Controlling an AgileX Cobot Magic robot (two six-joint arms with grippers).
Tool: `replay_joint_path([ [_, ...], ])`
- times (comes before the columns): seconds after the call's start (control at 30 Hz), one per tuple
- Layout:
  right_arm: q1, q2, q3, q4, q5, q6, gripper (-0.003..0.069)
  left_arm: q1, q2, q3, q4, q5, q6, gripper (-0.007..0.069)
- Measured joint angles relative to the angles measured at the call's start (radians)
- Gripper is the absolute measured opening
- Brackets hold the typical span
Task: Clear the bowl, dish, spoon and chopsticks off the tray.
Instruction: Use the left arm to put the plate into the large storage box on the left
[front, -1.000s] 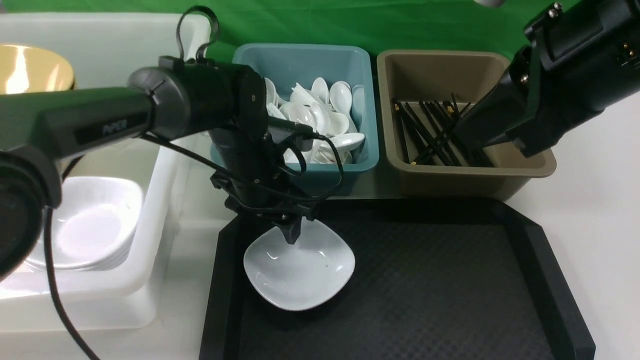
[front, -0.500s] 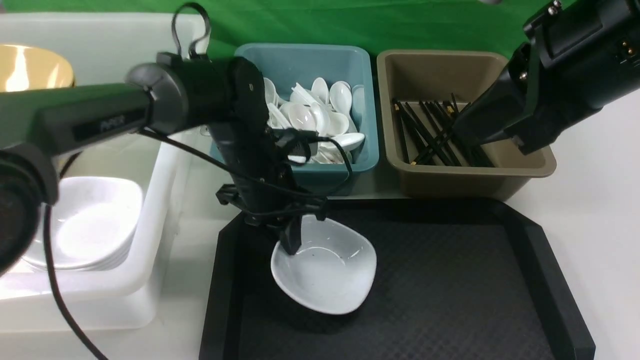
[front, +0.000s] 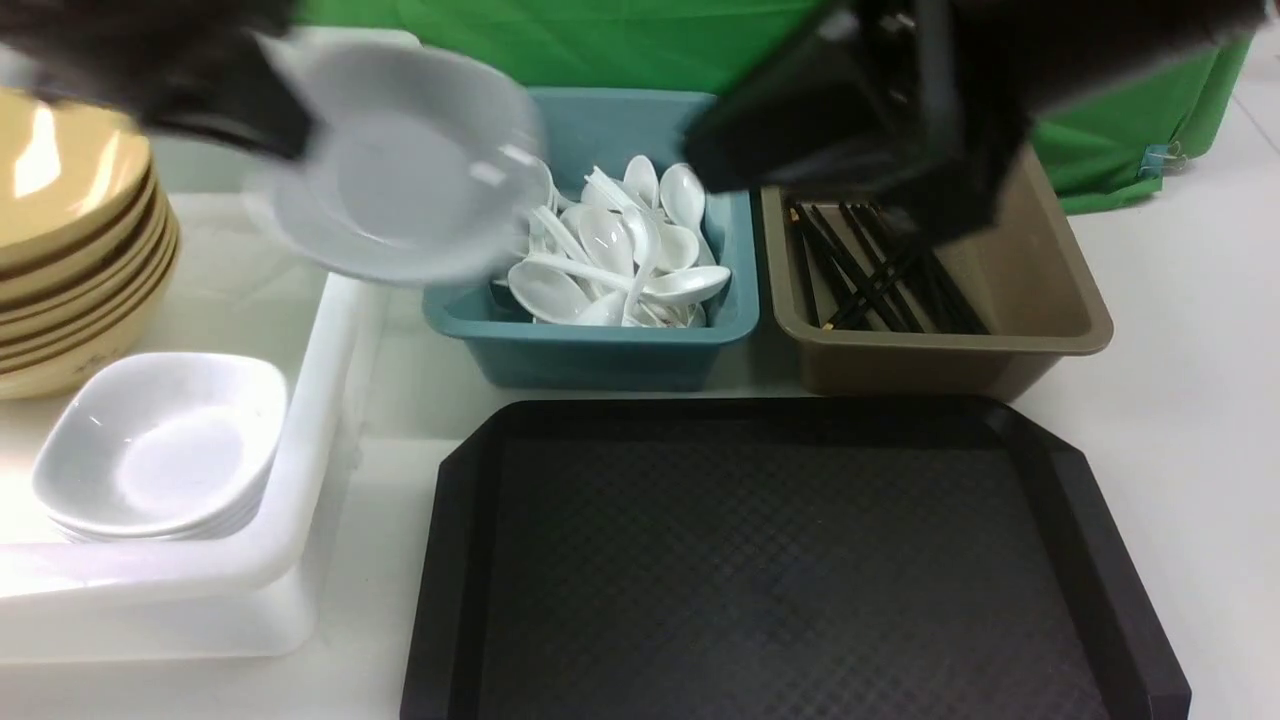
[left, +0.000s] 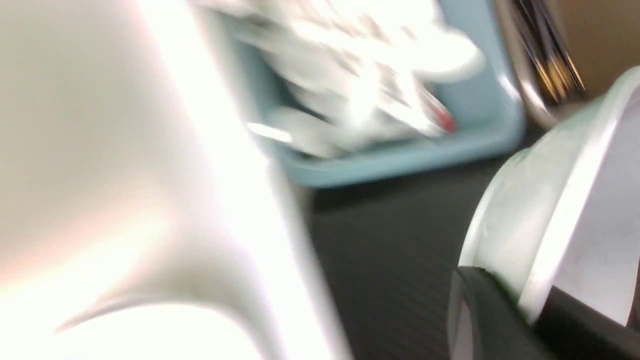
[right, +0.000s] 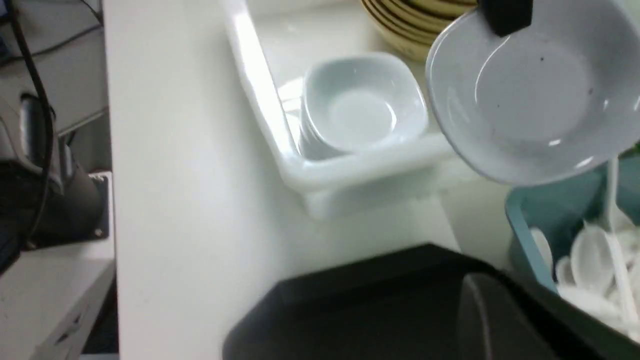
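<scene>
tray (front: 780, 560) looks bare; left gripper (right: 505, 20) pinches the dish (front: 400, 170) rim, dish not yet stacked; right gripper (right: 480, 300) pressed together.

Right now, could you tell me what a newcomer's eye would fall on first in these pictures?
A white dish, pinched at its rim by the left tool, hangs blurred in the air at the front view's upper left. Beyond the black tray sit a blue tub heaped with white spoons and a brown tub of black chopsticks.
</scene>
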Motion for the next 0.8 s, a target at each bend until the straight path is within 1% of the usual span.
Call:
replay_joint_path([
  [0.03, 0.010, 0.010, -0.012, 0.000, -0.003, 0.000, 0.0003, 0.013, -0.012, 0.006, 0.000, 0.000, 0.001, 0.0012],
  [0.1, 0.053, 0.066, -0.074, 0.001, -0.007, 0.000, 0.0003, 0.147, -0.063, 0.080, -0.009, 0.001, 0.027, 0.0012],
  [0.17, 0.093, 0.134, -0.139, 0.001, -0.008, 0.000, 0.0003, 0.256, -0.096, 0.182, -0.016, 0.003, 0.093, 0.0012],
  [0.27, 0.129, 0.218, -0.212, 0.001, -0.009, 0.003, 0.0003, 0.321, -0.104, 0.296, 0.008, -0.004, 0.160, 0.0012],
  [0.37, 0.153, 0.292, -0.263, 0.001, -0.006, 0.003, 0.0003, 0.326, -0.101, 0.389, 0.040, -0.073, 0.201, 0.0012],
  [0.43, 0.162, 0.327, -0.276, 0.000, 0.001, 0.008, 0.0003, 0.310, -0.088, 0.428, 0.039, -0.132, 0.274, 0.0012],
  [0.57, 0.171, 0.358, -0.279, -0.003, 0.033, 0.023, 0.0008, 0.269, -0.053, 0.444, 0.051, -0.189, 0.312, 0.0020],
  [0.63, 0.172, 0.359, -0.280, -0.003, 0.054, 0.026, 0.0010, 0.251, -0.035, 0.444, 0.060, -0.195, 0.314, 0.0069],
  [0.67, 0.172, 0.359, -0.281, -0.003, 0.055, 0.026, 0.0010, 0.250, -0.034, 0.444, 0.061, -0.195, 0.315, 0.0076],
  [0.7, 0.172, 0.358, -0.282, -0.003, 0.065, 0.026, 0.0010, 0.242, -0.029, 0.444, 0.072, -0.196, 0.314, 0.0150],
  [0.73, 0.172, 0.358, -0.282, -0.003, 0.069, 0.026, 0.0010, 0.241, -0.029, 0.444, 0.075, -0.196, 0.310, 0.0171],
  [0.8, 0.172, 0.358, -0.285, -0.005, 0.085, 0.026, 0.0010, 0.236, -0.029, 0.437, 0.104, -0.189, 0.281, 0.0256],
])
